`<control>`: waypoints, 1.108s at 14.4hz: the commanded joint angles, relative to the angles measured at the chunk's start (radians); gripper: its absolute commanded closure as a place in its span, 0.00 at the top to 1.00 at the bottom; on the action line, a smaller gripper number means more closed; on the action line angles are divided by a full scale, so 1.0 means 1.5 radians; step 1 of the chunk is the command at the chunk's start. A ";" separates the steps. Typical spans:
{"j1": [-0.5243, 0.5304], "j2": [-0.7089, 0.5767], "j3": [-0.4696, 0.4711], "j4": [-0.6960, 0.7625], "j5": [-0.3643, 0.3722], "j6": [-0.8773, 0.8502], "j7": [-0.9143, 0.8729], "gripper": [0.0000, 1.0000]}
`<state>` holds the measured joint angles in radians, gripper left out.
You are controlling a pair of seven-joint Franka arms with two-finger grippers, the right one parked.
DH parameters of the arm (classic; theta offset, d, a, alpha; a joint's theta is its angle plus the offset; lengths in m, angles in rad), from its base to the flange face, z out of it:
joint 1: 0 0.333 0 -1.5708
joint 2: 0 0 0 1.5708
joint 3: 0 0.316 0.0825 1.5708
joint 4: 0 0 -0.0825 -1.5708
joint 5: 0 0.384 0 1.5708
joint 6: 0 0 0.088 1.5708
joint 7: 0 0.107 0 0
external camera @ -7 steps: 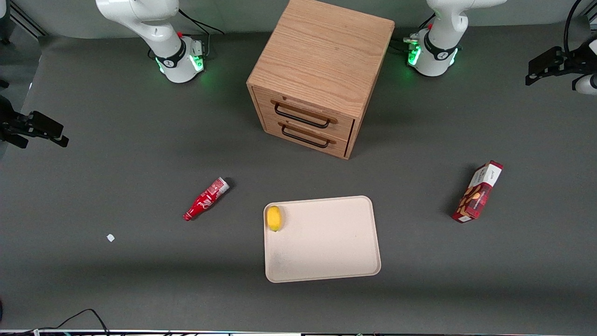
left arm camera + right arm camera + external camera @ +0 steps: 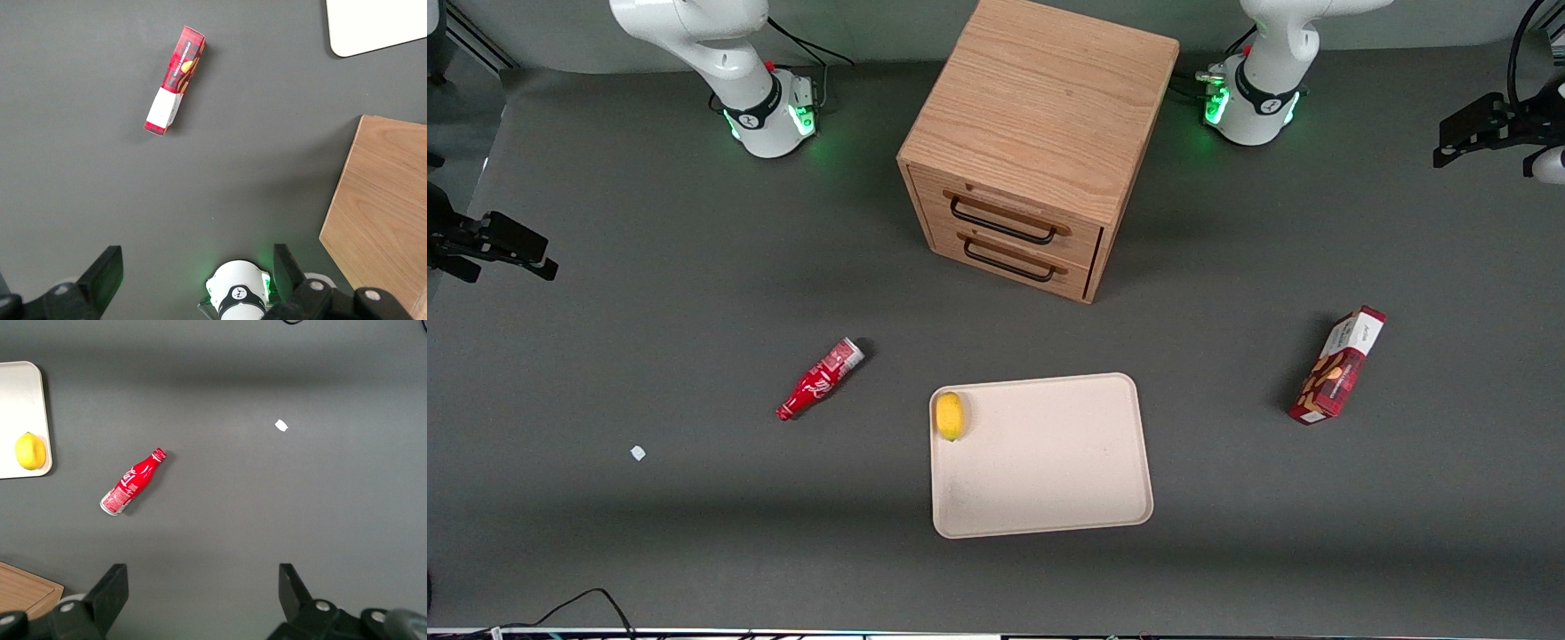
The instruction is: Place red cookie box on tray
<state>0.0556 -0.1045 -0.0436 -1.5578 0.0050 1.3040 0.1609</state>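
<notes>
The red cookie box (image 2: 1338, 364) lies flat on the grey table toward the working arm's end, apart from the tray; it also shows in the left wrist view (image 2: 175, 80), with its white end panel nearer the gripper. The cream-beige tray (image 2: 1049, 480) sits near the middle of the table, nearer the front camera than the cabinet; one corner shows in the left wrist view (image 2: 373, 27). My left gripper (image 2: 1480, 129) hangs high at the working arm's end, farther from the front camera than the box. It is open and empty (image 2: 198, 263), well apart from the box.
A yellow lemon (image 2: 949, 415) lies on the tray by its rim. A wooden two-drawer cabinet (image 2: 1040, 133) stands farther from the front camera than the tray. A red soda bottle (image 2: 818, 380) and a small white scrap (image 2: 638, 453) lie toward the parked arm's end.
My left gripper has shifted very slightly. The box, tray and other objects have not moved.
</notes>
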 commanded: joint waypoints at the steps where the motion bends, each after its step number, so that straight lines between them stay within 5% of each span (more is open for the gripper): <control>1: 0.007 0.003 -0.005 0.017 -0.006 -0.003 -0.007 1.00; 6: 0.008 0.007 -0.003 0.046 0.001 -0.007 0.006 1.00; 11: 0.012 0.058 0.019 0.040 0.019 -0.008 0.187 1.00; 16: 0.015 0.147 0.047 -0.093 0.007 0.153 0.337 1.00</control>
<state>0.0737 0.0869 0.0252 -1.6043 0.0219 1.4327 0.5926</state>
